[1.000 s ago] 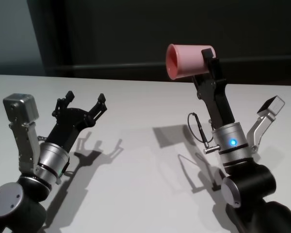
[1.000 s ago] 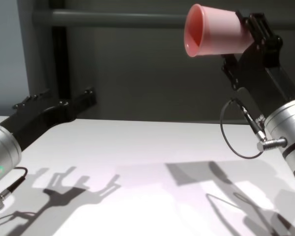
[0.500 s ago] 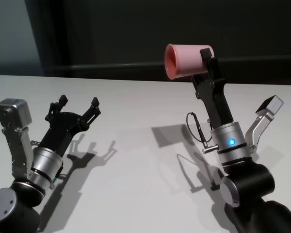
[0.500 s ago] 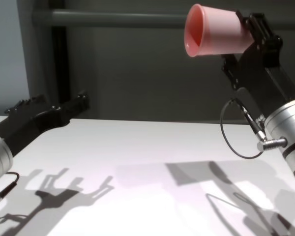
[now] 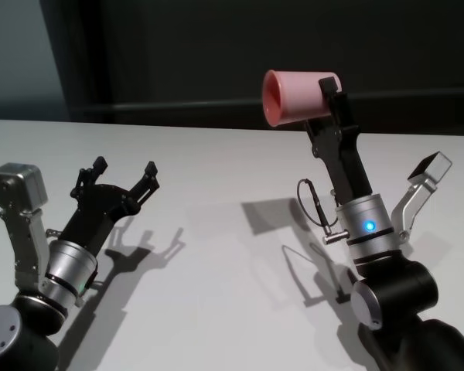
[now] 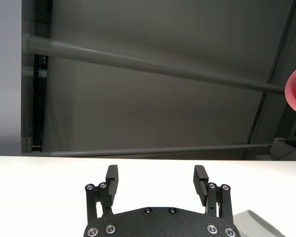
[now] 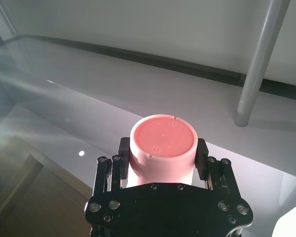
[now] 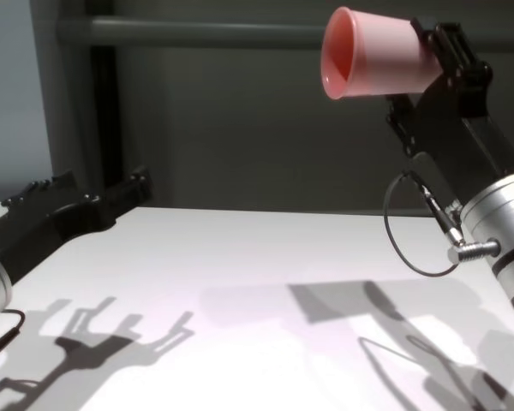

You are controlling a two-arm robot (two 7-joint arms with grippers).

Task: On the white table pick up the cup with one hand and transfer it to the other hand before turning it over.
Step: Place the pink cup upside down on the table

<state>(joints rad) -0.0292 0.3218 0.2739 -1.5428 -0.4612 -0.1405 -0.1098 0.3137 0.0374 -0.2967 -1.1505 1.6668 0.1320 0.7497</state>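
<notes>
Pink cup (image 5: pixel 298 97) lies sideways, clenched by the raised right pincer (image 5: pixel 330 99) above the white bench (image 5: pixel 216 201); left pincer (image 5: pixel 114 178) hovers low, released, well apart.

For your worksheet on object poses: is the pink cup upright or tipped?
Tipped: the cup lies sideways in the right pincer, mouth facing left.

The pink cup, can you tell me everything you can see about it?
The pink cup is plain, smooth and looks like plastic, wider at its open mouth than at its flat base. It is held high above the white table, lying on its side with the mouth facing the robot's left and tipped slightly upward. The right gripper has its jaws shut on the cup near the base, one on each side. Nothing else touches it, and it looks empty. The left gripper waits open, low over the table.
</notes>
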